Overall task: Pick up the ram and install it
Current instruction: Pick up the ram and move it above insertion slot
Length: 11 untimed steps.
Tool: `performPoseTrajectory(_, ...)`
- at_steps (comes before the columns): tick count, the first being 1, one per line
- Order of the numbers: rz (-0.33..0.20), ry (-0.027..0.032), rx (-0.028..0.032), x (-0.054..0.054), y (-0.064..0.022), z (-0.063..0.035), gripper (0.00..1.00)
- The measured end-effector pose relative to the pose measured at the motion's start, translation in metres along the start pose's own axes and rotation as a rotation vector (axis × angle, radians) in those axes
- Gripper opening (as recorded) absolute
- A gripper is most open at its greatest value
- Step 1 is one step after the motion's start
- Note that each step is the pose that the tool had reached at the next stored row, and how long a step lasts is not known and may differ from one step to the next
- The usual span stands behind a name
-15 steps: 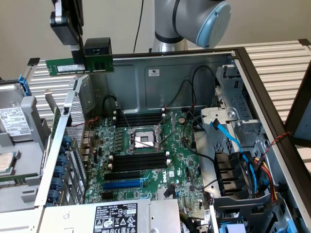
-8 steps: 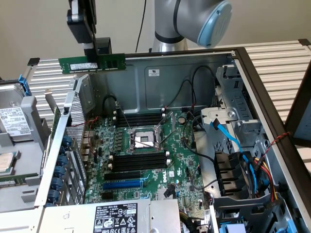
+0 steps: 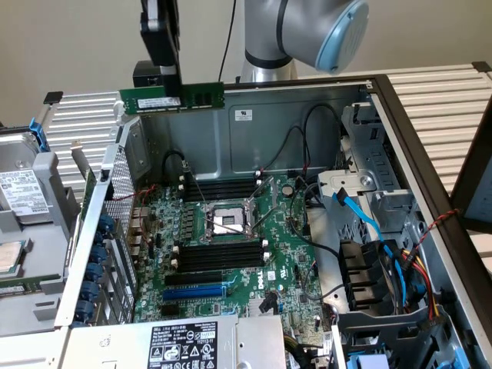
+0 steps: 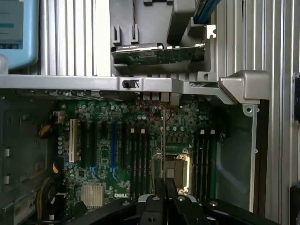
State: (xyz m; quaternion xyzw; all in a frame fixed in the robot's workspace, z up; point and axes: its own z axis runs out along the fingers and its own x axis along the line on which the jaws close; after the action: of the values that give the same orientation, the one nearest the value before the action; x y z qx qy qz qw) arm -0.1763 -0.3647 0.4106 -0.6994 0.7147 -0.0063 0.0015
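Grey slatted table [image 3: 438, 92] holds an open computer case [image 3: 231, 131]. High at 11 o'clock from the motherboard [image 3: 286, 257], the gripper [image 3: 172, 88] squeezes the green ram [image 3: 204, 97] between its jaws.

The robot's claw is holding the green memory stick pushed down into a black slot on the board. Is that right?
Not quite. The gripper does hold the green memory stick, but it holds it up in the air above the open computer case, not pushed into a slot. The exterior view shows this, and the black slots on the board have nothing in them.
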Motion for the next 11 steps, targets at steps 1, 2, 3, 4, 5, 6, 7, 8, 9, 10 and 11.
performPoseTrajectory(1, 0.0, 0.0, 0.0, 0.0, -0.004, 0.0001, 0.12)
performPoseTrajectory(2, 0.0, -0.0001, 0.0, 0.0, -0.0082, 0.0001, 0.12)
performPoseTrajectory(3, 0.0, -0.0001, 0.0001, 0.0, -0.0117, 0.0002, 0.12)
performPoseTrajectory(4, 0.0, 0.0, 0.0, 0.0, -0.0155, 0.0002, 0.12)
performPoseTrajectory(5, 0.0, 0.0, -0.0001, 0.001, -0.019, 0.0002, 0.12)
performPoseTrajectory(6, 0.0, 0.0, 0.0, 0.002, -0.022, 0.0004, 0.12)
performPoseTrajectory(7, 0.0, -0.0001, 0.0, 0.003, -0.025, 0.0004, 0.12)
performPoseTrajectory(8, 0.0, -0.0001, 0.0002, 0.003, -0.027, 0.0005, 0.12)
performPoseTrajectory(9, 0.0, 0.0001, 0.0, 0.003, -0.0272, 0.0005, 0.12)
performPoseTrajectory(10, 0.0, 0.0001, 0.0, 0.003, -0.0272, 0.0005, 0.12)
performPoseTrajectory(11, 0.0, 0.0001, 0.0, 0.003, -0.0273, 0.0005, 0.12)
